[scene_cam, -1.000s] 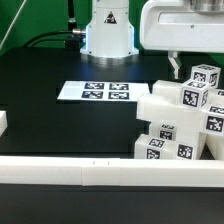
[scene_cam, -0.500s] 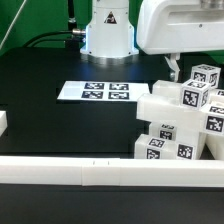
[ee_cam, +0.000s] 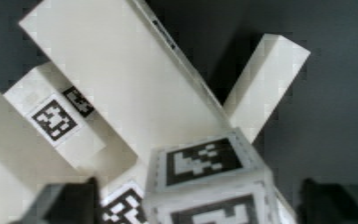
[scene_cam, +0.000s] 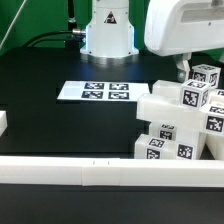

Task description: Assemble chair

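The gripper [ee_cam: 179,205] hangs directly above the chair [scene_cam: 180,120] stack's topmost tagged block [ee_cam: 197,180], jaws apart and straddling it, nothing clamped.

White chair pieces [ee_cam: 114,110] crossing over a dark surface, long slabs leaning at angles; a tagged cube [ee_cam: 202,180] close to the lens, another fiducial tag [ee_cam: 55,118] on a neighbouring slab; dark blurred fingers [ee_cam: 60,203] flanking the cube
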Robot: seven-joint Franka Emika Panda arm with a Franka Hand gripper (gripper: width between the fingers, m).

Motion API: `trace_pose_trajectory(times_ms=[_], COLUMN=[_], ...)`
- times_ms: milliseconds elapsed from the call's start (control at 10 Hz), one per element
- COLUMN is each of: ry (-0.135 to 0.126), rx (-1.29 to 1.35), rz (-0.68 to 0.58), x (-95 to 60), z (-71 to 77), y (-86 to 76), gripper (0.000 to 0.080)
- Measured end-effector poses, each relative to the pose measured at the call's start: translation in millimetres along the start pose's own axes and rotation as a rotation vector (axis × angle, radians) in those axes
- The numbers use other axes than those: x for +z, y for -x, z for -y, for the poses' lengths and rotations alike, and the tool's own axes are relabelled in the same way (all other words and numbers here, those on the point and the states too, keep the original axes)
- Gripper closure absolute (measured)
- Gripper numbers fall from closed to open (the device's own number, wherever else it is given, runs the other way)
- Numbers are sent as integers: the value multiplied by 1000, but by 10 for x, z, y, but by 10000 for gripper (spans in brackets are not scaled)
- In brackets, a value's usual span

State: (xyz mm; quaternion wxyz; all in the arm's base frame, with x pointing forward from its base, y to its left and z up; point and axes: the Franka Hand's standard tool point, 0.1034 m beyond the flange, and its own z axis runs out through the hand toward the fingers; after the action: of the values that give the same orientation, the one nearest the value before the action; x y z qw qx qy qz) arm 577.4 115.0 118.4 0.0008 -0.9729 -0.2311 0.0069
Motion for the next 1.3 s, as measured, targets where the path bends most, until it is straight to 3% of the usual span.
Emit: trace_pose_trajectory(times_ms=[100,200,300,600,800,1300], ry=[0,0,-3,-50,-54,-77], rx=[15,15,42,403,653,969], rz=[0,0,-1,-27,-73,-64], x=[1,1,2,2,-3,-2], z=[0,0,2,-2,-3,7], y=[0,1,0,-6,-51,-54], gripper=[356,516,515,515,515,515])
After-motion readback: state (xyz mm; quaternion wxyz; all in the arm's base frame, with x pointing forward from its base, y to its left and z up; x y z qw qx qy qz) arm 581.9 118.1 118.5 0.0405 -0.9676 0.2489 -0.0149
